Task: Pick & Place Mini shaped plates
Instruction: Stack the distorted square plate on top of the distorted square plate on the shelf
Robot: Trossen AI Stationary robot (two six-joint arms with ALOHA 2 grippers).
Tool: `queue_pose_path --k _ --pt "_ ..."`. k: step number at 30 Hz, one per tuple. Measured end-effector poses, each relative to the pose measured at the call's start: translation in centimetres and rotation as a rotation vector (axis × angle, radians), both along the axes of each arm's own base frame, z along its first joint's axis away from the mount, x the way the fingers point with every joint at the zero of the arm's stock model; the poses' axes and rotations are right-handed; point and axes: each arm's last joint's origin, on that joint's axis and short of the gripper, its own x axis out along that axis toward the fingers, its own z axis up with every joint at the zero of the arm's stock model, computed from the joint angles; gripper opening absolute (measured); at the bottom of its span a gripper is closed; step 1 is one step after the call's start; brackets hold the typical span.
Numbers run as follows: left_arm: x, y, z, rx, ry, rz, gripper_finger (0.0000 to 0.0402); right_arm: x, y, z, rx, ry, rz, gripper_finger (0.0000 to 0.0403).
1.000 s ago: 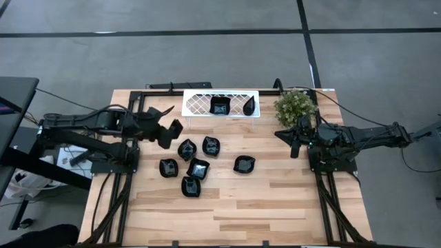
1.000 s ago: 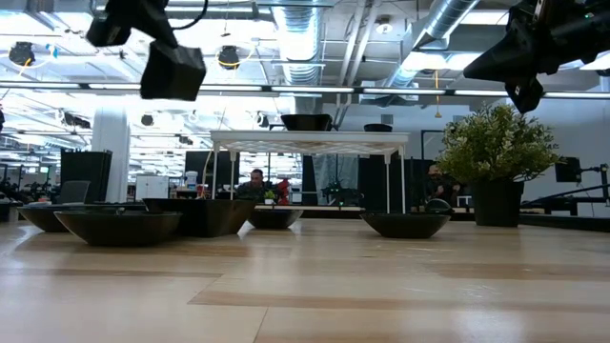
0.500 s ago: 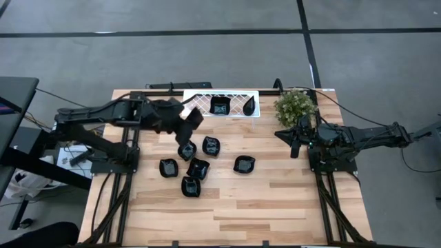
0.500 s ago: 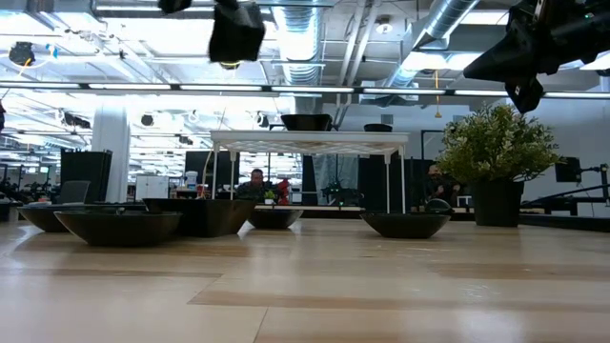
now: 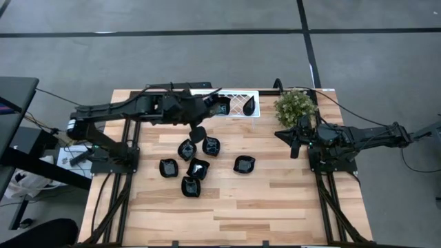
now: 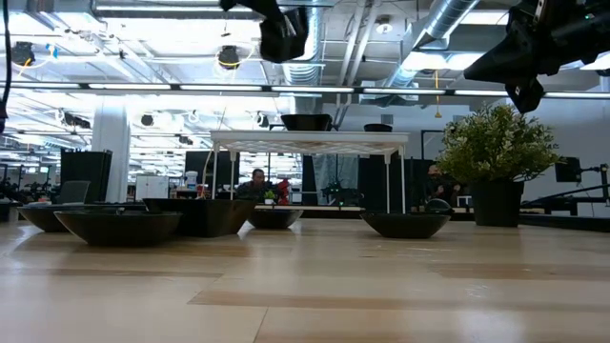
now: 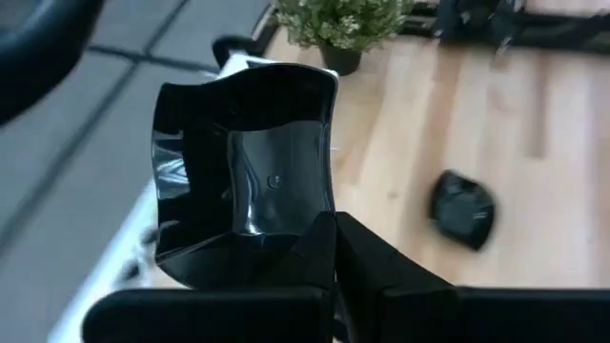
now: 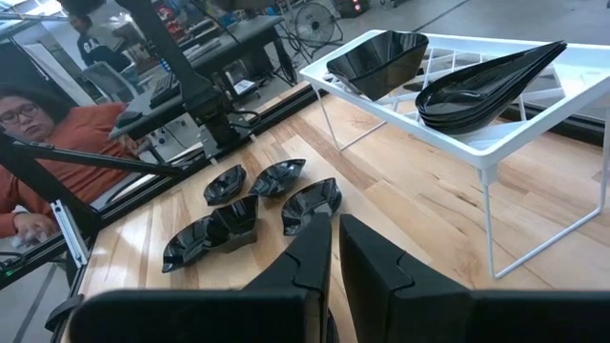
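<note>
My left gripper [image 7: 334,233] is shut on a squarish black mini plate with a wavy rim [image 7: 243,171]. It carries the plate [image 5: 198,132] high above the table [image 6: 284,33], by the near left corner of the white lattice tray [image 5: 234,92]. A squarish plate [image 5: 220,105] and a teardrop plate [image 5: 250,105] lie on the tray. Several more black plates [image 5: 198,168] rest on the wood in the table's middle. My right gripper [image 5: 295,143] hangs shut and empty beside the green plant [image 5: 295,107]. My left gripper pinches the plate at one spot of its rim [image 7: 303,236] between its two fingers. The fingers slant down from the table's left side. The plate stands up from the fingertips with its hollow toward the wrist camera, lifted well clear of the table.
The tray stands on thin legs at the far edge [image 8: 491,205]. The potted plant sits at the far right. A lone plate [image 5: 244,164] lies right of the cluster. The table's near half is bare wood. A person [image 8: 38,124] sits beyond the table.
My left gripper has swung from the table's left side toward the right and the far edge, up to the tray's corner, rising a little and rolling about its own axis. The plate went with it, turned about, clear of the table throughout.
</note>
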Motion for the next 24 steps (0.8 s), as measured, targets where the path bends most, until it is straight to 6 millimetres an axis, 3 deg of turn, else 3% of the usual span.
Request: queue_pose_path --k 10,24 --pt "2.7 1.0 -1.5 0.288 0.084 -0.243 0.0003 0.0 0.0 0.0 0.0 -0.001 0.0 0.0021" --pt "4.0 3.3 -3.6 0.335 0.175 -0.263 0.0003 0.0 0.0 0.0 0.001 0.001 0.0 0.0021"
